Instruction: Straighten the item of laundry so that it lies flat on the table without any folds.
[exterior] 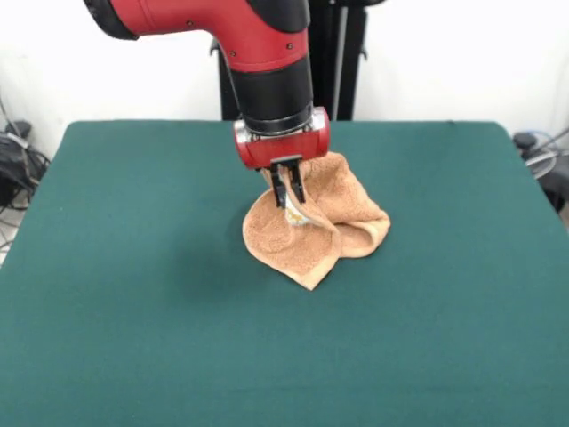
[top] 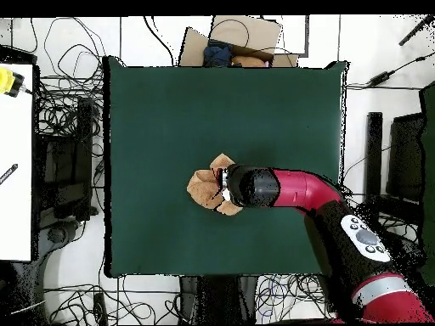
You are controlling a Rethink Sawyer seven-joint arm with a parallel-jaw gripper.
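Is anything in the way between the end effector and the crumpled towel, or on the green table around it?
Nothing visible. The end effector is already down on the bunched towel, and the table around it carries no other object.

A glossy red arm (exterior: pixel 240 36) is seen with a black cylindrical wrist section, a red collar and two short black fingers (exterior: pixel 288 185) — grey round buttons are set near its elbow.

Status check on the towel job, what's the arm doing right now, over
Gripper down on the towel, fingers pinching a raised fold. Towel bunched and crumpled mid-table, not flat. Nothing else on the felt in the way.
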